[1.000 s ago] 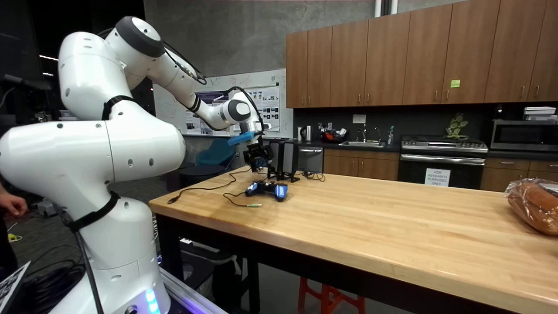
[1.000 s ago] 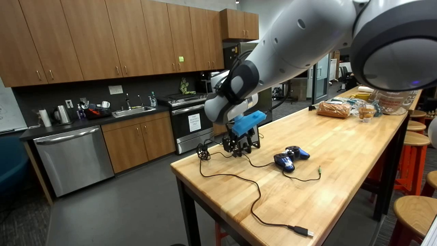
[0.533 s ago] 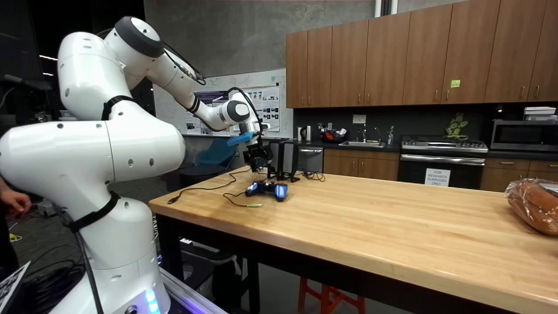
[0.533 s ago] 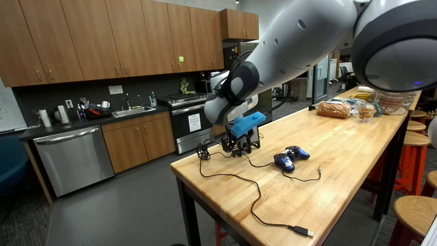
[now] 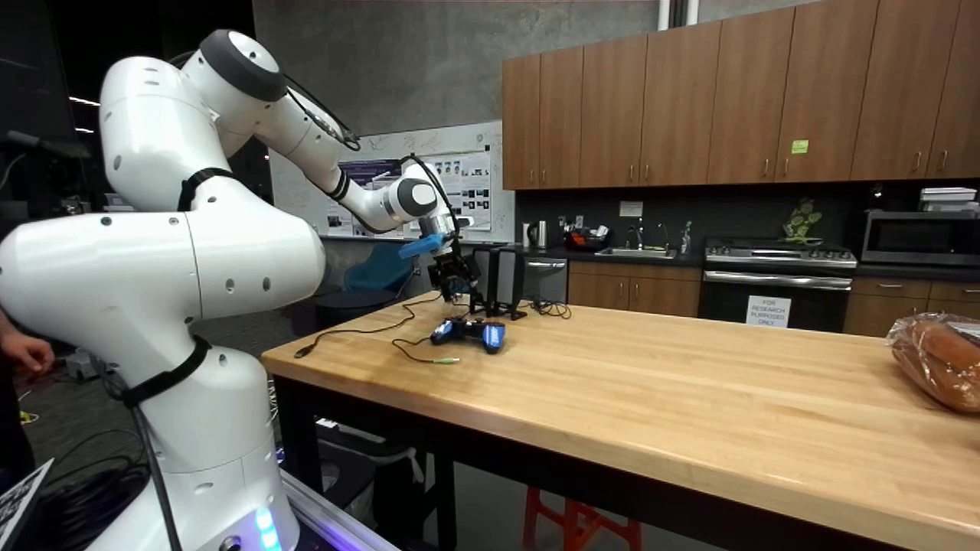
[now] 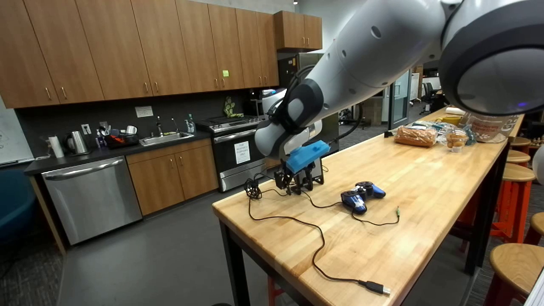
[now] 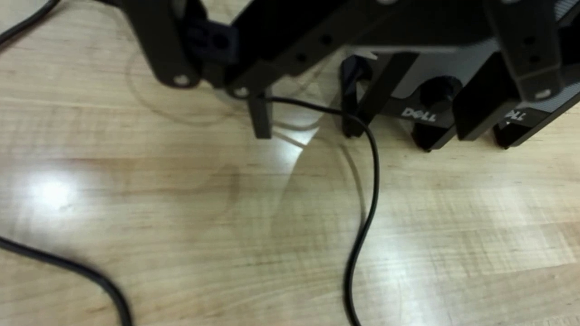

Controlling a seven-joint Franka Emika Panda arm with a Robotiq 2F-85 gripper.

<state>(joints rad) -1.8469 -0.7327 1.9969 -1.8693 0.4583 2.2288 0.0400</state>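
- The hand (image 7: 366, 129) stands wide, pointing down over the counter (image 6: 425, 182), its two fingertips (image 7: 261, 120) well apart in the wrist view.
- Nearest to it are two Dell speakers (image 7: 419, 113), upright on the counter near the edge facing the kitchen; one fingertip overlaps their fronts in the wrist view, but I cannot tell whether it touches them.
- A black cable (image 7: 376, 176) comes out from behind the opposite fingertip, crosses the gap and curves down; contact with the hand is unclear.
- A blue and black game controller (image 6: 362, 194) lies apart from the hand in both exterior views, a green-tipped plug (image 6: 398, 211) near it.
- A long cord (image 6: 324, 242) winds to a USB plug (image 6: 376, 287) by the counter's edge.
- Bagged bread (image 6: 415, 137) sits farther along.
- Behind are a sink (image 6: 168, 138) and a stove (image 6: 227, 153).
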